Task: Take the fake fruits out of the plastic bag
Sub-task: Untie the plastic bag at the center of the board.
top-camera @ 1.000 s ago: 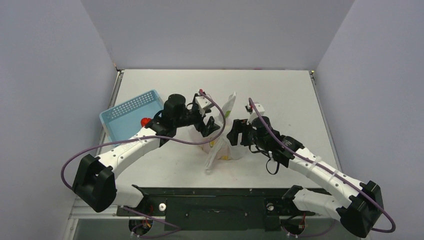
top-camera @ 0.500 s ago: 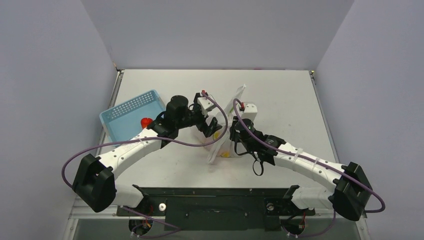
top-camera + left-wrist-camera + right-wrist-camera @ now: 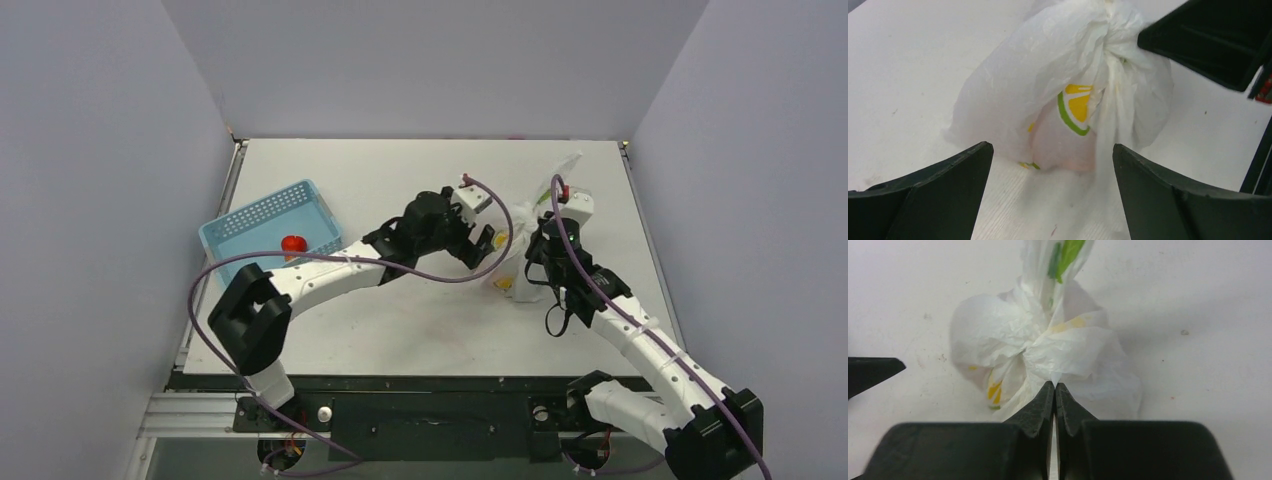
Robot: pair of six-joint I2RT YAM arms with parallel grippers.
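Our right gripper pinches the crinkled white plastic bag; our left gripper gapes facing it, a blue perforated basket behind.

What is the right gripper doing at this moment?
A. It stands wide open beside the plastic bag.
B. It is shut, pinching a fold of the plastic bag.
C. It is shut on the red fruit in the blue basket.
B: in the right wrist view the right gripper has its jaws closed together on a crumpled fold of the plastic bag.
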